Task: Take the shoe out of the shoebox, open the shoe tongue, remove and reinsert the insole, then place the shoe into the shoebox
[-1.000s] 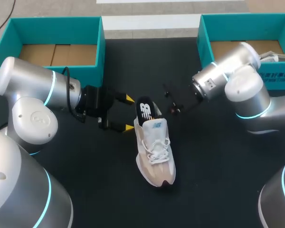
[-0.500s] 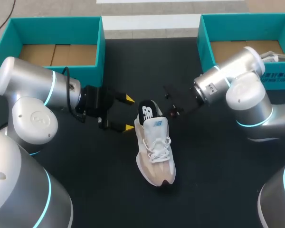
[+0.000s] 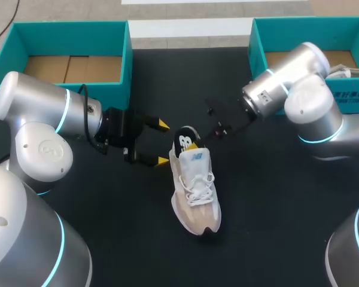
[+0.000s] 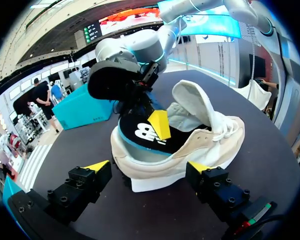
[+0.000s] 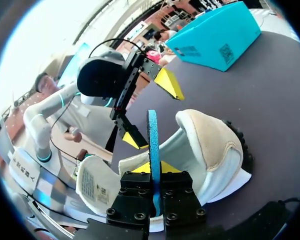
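The sneaker (image 3: 195, 191) lies on its sole in the middle of the dark desk (image 3: 107, 233), toe toward the robot and heel away. It is well clear of the two teal shoeboxes at the far corners, the left one (image 3: 66, 27) and the right one (image 3: 258, 45). Out here both arms can get at the shoe's opening from either side.

The right hand (image 5: 151, 172) is clenched on the black insole (image 3: 184, 142). Its fingers pinch the insole's heel end flat between them, so the wrist view shows it edge-on as a thin blue strip. The insole stands steeply out of the heel, with its front part down inside the shoe. Gripping the end leaves the rest free to slide along the footbed.

The tongue (image 4: 195, 102) is folded up and forward, which widens the mouth for the insole to pass.

The left hand (image 3: 161, 142) is released, with its yellow tips spread. It waits just beside the heel, with the heel ahead of the gap, and I see no contact. It looks placed to steady the shoe if the insole drags it.

Whether the insole is coming out or going back in cannot be told from this moment. Either way, the shoe's return to a box is some steps off.
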Controlling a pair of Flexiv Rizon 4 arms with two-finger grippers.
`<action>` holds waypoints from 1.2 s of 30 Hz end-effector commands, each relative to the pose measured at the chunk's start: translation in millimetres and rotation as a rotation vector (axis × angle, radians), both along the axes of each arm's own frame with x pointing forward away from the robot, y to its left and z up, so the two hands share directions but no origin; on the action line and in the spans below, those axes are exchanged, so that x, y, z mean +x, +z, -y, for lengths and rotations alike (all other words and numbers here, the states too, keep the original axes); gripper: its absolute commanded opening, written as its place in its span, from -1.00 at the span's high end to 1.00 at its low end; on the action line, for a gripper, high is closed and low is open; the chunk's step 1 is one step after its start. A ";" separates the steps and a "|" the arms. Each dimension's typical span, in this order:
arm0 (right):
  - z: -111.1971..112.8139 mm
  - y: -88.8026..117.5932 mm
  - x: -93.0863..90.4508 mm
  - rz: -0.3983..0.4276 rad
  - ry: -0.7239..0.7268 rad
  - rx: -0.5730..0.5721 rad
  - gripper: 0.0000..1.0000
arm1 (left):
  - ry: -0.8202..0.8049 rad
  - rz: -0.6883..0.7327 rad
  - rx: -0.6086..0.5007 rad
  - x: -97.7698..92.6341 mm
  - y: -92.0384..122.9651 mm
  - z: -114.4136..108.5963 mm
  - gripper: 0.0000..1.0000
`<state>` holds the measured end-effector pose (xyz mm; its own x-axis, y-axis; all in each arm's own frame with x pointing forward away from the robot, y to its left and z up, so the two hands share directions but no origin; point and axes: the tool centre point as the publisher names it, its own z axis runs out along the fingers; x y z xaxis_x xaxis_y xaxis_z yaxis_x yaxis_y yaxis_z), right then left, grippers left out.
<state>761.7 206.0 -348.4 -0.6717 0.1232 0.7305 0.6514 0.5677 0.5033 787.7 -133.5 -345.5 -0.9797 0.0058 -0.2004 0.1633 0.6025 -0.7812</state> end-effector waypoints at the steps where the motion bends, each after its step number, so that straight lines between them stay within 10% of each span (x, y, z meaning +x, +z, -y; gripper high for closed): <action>1: 0.2 -4.9 -10.6 -0.029 -0.004 -0.024 1.00 | 0.000 0.000 0.003 -0.3 -0.3 0.6 -1.00; 12: -1.5 -15.7 -30.4 -0.061 -0.053 -0.018 1.00 | 0.000 0.000 0.003 -0.3 -0.3 0.6 -1.00; 19: 1.3 -1.4 -15.1 0.000 -0.054 -0.029 0.32 | 0.000 0.000 0.003 -0.3 -0.3 0.6 -1.00; 36: 5.6 26.3 19.8 0.129 -0.047 -0.020 0.33 | 0.000 0.000 0.003 -0.3 -0.3 0.6 -1.00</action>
<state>780.9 201.9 -325.3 -0.7517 0.1692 0.6375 0.6106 0.5439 0.5756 787.7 -133.5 -345.5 -0.9797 0.0058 -0.2004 0.1633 0.6026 -0.7812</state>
